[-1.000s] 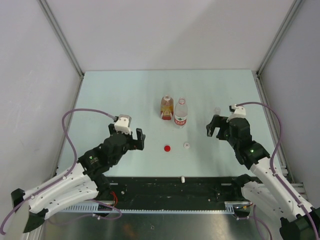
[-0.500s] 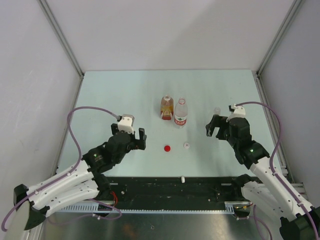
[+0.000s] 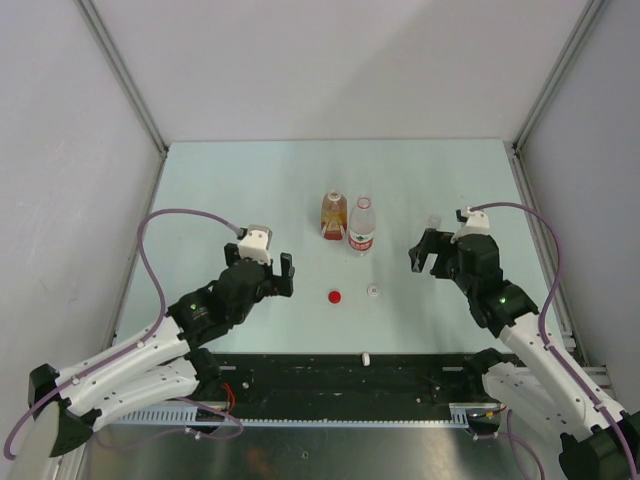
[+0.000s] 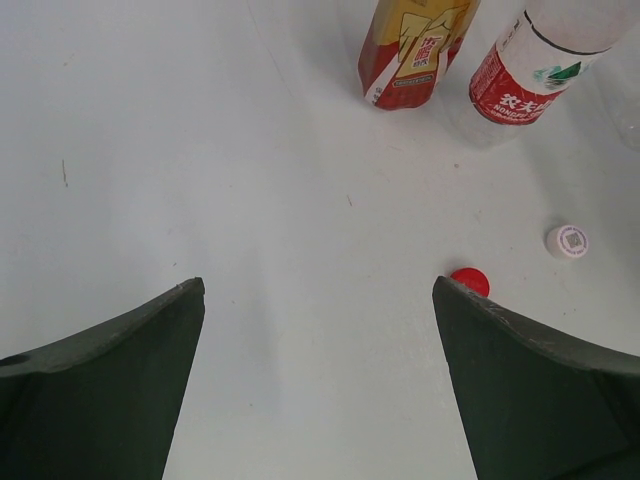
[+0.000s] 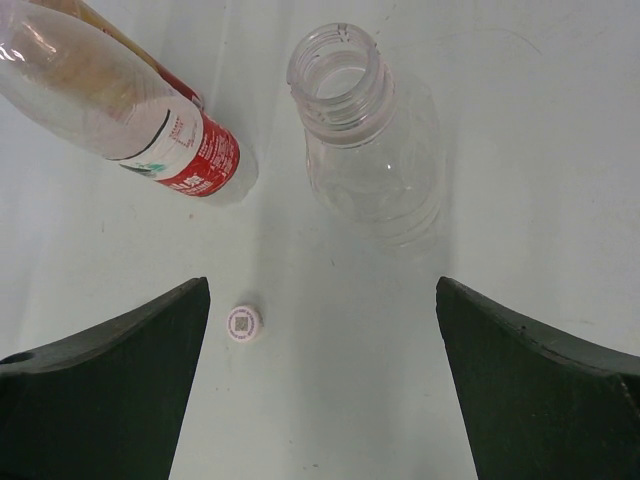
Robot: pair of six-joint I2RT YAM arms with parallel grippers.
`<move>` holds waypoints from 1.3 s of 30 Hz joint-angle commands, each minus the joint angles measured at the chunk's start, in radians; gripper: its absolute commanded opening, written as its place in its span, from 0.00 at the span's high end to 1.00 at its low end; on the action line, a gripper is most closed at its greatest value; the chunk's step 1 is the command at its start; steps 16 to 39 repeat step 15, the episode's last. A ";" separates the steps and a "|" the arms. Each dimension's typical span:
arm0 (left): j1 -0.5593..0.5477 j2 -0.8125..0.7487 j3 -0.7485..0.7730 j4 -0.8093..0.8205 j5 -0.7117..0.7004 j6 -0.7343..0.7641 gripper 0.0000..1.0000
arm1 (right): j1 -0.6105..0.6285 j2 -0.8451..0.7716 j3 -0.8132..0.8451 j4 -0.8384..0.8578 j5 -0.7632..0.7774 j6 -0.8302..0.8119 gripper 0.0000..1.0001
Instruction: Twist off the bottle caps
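The left tool point(image 3: 272, 270) hangs over the table point(image 3: 220, 190), left of middle, its two fingers spread wide with nothing between them. Its own camera shows bare tabletop between the dark fingers point(image 4: 100, 390).

The red cap point(image 3: 334, 296) lies loose on the table just right of this tool, near its right finger in the wrist view. A white cap point(image 3: 372, 291) lies flat a little further right, apart from the red one.

Behind the caps, an amber bottle point(image 3: 334, 214) and a labelled bottle point(image 3: 361, 228) with a red-and-white band stand upright, close side by side near the middle of the table. The labelled bottle's mouth looks uncapped from above, though it is too small to be sure.

The right tool point(image 3: 428, 251) is also spread wide and holds nothing. Just beyond it stands a clear bottle point(image 5: 365, 140), upright, its threaded neck open and capless. The white cap lies in front of the right tool's left finger.

A second white cap point(image 3: 367, 357) rests at the near edge, on the black rail point(image 3: 300, 375) between the two arm bases.
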 commanded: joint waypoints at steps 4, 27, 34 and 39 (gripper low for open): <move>-0.003 -0.004 0.043 0.050 -0.029 0.056 0.01 | -0.003 -0.003 0.000 0.037 -0.008 0.003 0.01; -0.002 -0.050 -0.012 0.159 -0.023 0.198 0.01 | -0.003 0.000 0.000 0.051 -0.043 -0.036 0.01; -0.002 -0.050 -0.012 0.159 -0.023 0.198 0.01 | -0.003 0.000 0.000 0.051 -0.043 -0.036 0.01; -0.002 -0.050 -0.012 0.159 -0.023 0.198 0.01 | -0.003 0.000 0.000 0.051 -0.043 -0.036 0.01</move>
